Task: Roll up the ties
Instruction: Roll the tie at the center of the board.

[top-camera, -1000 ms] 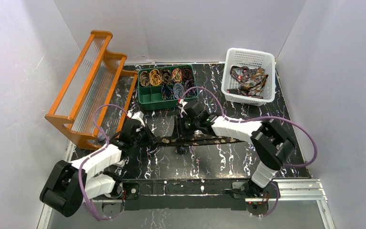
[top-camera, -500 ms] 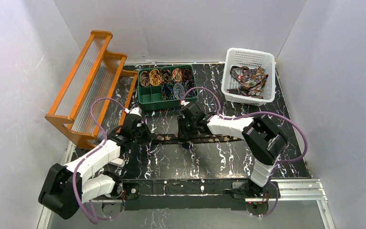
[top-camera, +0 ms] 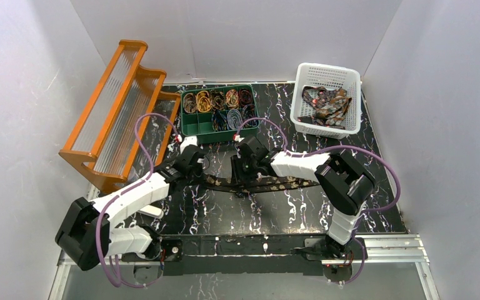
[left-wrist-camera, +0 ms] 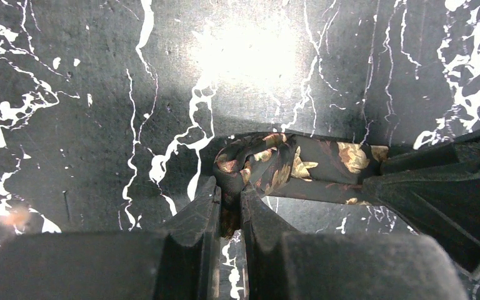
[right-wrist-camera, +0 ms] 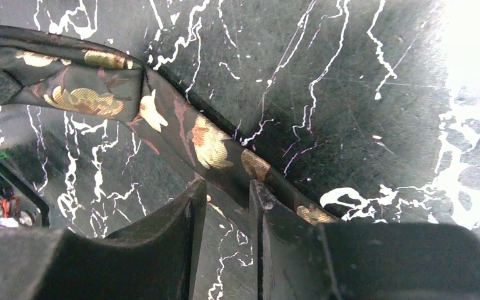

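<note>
A dark tie (top-camera: 281, 183) with gold and red flowers lies across the middle of the black marbled table. Its left end is curled into a small loop (left-wrist-camera: 250, 159). My left gripper (top-camera: 195, 164) is shut on that loop, the cloth pinched between its fingertips (left-wrist-camera: 230, 190). The same tie (right-wrist-camera: 209, 140) runs slantwise past my right gripper (right-wrist-camera: 225, 190), which stands over the strip's middle (top-camera: 245, 170). Its jaws are a little apart, with the tie's edge crossing the gap at their tips and the table showing behind.
At the back middle stands a green divided tray (top-camera: 195, 129) holding several rolled ties. A white basket (top-camera: 328, 67) at the back right holds loose ties (top-camera: 328, 105). An orange rack (top-camera: 115, 112) leans at the left. Purple cables loop over both arms.
My left gripper has lifted a little with the tie's end, so the strip now bows. The right gripper has come down and shifted slightly right along the tie.
</note>
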Tool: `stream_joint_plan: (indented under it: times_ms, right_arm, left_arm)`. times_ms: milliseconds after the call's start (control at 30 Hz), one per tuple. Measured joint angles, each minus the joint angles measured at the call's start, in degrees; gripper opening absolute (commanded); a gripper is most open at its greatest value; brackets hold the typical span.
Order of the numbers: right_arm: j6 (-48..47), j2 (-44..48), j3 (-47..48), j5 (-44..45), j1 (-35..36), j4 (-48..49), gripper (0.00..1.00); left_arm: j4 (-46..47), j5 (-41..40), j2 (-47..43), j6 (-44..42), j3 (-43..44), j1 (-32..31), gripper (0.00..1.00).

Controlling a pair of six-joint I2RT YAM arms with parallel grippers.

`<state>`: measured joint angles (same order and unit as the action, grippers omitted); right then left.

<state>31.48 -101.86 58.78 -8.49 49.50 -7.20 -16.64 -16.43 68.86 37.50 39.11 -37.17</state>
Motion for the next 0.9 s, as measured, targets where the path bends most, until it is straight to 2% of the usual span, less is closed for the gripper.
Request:
stream_joint_plan:
  times_ms: [267, 533, 800, 900]
  right_arm:
    - [1.88, 3.43, -3.23, 0.13, -0.02, 1.73, 0.46]
    - [6.14, 14.47, -8.26, 6.29, -2.78, 2.71, 0.5]
    - [10.45, 21.86, -14.29, 13.6, -5.81, 2.08, 0.55]
    - [11.85, 24.28, -15.93, 15.28, -6.73, 1.55, 0.53]
  left_arm:
    - [-4.63, -7.15, 3.96, -2.38, 4.31, -5.9, 0.0]
    - [-8.57, -12.46, 8.24, -5.9, 9.7, -12.44, 0.0]
    - [-14.16, -21.55, 15.21, -4.92, 16.02, -19.3, 0.0]
    - [-16.0, -24.35, 18.53, -4.13, 18.49, -21.73, 0.0]
